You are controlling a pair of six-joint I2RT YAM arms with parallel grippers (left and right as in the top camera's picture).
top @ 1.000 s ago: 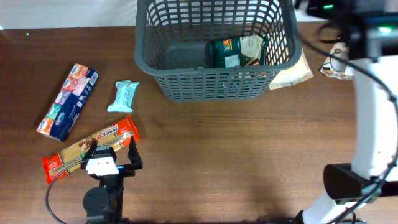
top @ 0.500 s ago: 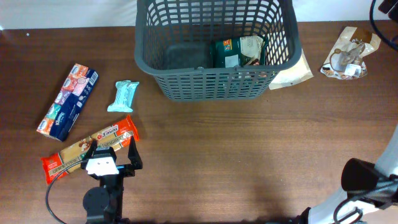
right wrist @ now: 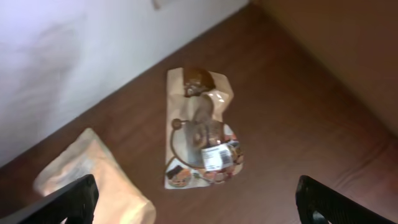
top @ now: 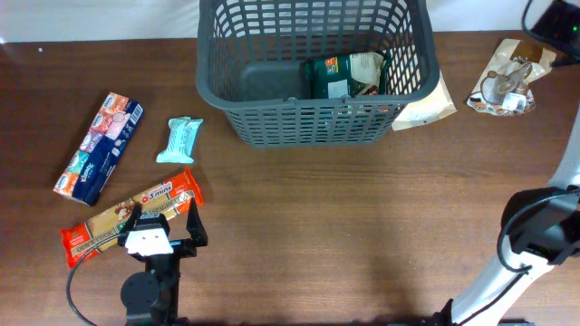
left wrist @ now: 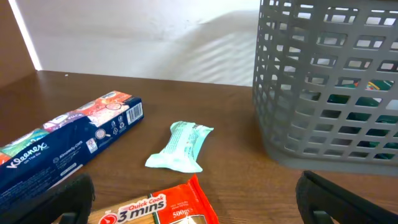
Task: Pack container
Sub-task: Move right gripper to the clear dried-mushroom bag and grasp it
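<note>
There was one grey basket [top: 308, 118], with one green packet [top: 337, 80] in it. On the table [top: 362, 226] lay one blue tissue pack [top: 98, 148], one pale green wrapped bar [top: 179, 140], one orange pasta packet [top: 168, 193], one beige pouch [top: 428, 107] and one clear snack bag [top: 504, 81].

Far rim of container [top: 308, 122] beyond top edge

Dark wooden table [top: 362, 226], white wall [left wrist: 155, 37]

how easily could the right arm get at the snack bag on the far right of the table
Likely yes, fairly easily: the right gripper hangs open right over the snack bag, nothing lies on it, and the tan pouch beside it sits apart.
</note>
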